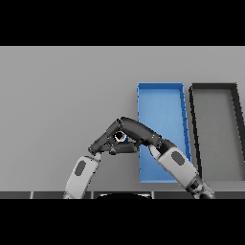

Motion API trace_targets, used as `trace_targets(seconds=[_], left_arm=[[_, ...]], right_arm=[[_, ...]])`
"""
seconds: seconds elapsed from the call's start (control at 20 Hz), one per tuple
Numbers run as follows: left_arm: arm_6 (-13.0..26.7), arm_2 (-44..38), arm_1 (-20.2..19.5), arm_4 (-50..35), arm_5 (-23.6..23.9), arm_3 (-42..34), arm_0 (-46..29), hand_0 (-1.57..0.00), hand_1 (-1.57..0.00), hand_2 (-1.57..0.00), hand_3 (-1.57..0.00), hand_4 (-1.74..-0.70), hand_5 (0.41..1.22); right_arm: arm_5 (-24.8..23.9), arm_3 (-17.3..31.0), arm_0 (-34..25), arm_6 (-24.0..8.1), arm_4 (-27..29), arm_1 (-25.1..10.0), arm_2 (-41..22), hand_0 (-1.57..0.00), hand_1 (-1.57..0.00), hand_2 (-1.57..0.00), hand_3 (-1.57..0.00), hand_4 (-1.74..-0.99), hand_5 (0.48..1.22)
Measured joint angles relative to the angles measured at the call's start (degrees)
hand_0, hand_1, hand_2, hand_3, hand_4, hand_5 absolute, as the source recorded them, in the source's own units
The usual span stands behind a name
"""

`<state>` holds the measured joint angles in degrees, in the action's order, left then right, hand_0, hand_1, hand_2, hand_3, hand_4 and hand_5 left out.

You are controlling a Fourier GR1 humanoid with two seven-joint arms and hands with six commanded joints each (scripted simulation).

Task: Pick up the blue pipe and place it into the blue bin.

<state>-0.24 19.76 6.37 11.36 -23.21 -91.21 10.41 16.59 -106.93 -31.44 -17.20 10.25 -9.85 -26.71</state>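
Note:
Both hands meet at the table's middle, just left of the blue bin [162, 103]. Only a small blue bit of the blue pipe [126, 139] shows between them, with a pale round end beside it; the rest is hidden. My left hand [106, 138] comes in from the lower left, and its fingers and thumb curl round the pipe from below. My right hand [139, 129] reaches leftward over the bin's left wall, its fingers fairly straight and lying across the top of the left hand and the pipe.
A black bin [217, 103] stands right of the blue bin, close beside it. My right forearm [179, 165] crosses the blue bin's near end. Bare grey table stretches to the left and far side.

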Motion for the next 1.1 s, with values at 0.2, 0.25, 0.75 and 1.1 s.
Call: trace_targets(seconds=[0.2,0.25,0.75,1.1], left_arm=[[2.3,-1.0,-1.5,1.3,-5.9,-1.4,-0.1,-0.60,-0.55,-0.53,-0.48,-1.21,1.221],[2.3,-1.0,-1.2,2.5,-6.6,-1.2,-0.4,-0.48,-0.44,-0.42,-0.38,-1.14,1.132],[4.2,-2.6,0.3,3.8,-5.5,-0.7,-1.2,-0.05,-0.05,-0.04,-0.04,-0.95,0.513],[4.9,-1.9,0.8,5.0,-5.1,0.9,-0.9,-0.01,-0.01,-0.01,-0.01,-0.91,0.456]], right_arm=[[-0.7,-0.9,0.3,-1.6,-1.1,0.7,-1.1,-1.56,-1.56,-1.56,-1.56,-1.738,1.211],[-0.9,-1.0,0.4,-3.7,-1.1,0.7,-0.6,-1.57,-1.57,-1.57,-1.56,-1.738,1.213],[2.9,-1.5,2.8,-7.4,-3.8,5.0,2.1,-1.57,-1.57,-1.57,-1.57,-1.741,1.220],[1.4,-3.0,-3.7,-17.3,6.4,10.2,10.4,-1.57,-1.57,-1.57,-1.57,-1.741,1.221]])
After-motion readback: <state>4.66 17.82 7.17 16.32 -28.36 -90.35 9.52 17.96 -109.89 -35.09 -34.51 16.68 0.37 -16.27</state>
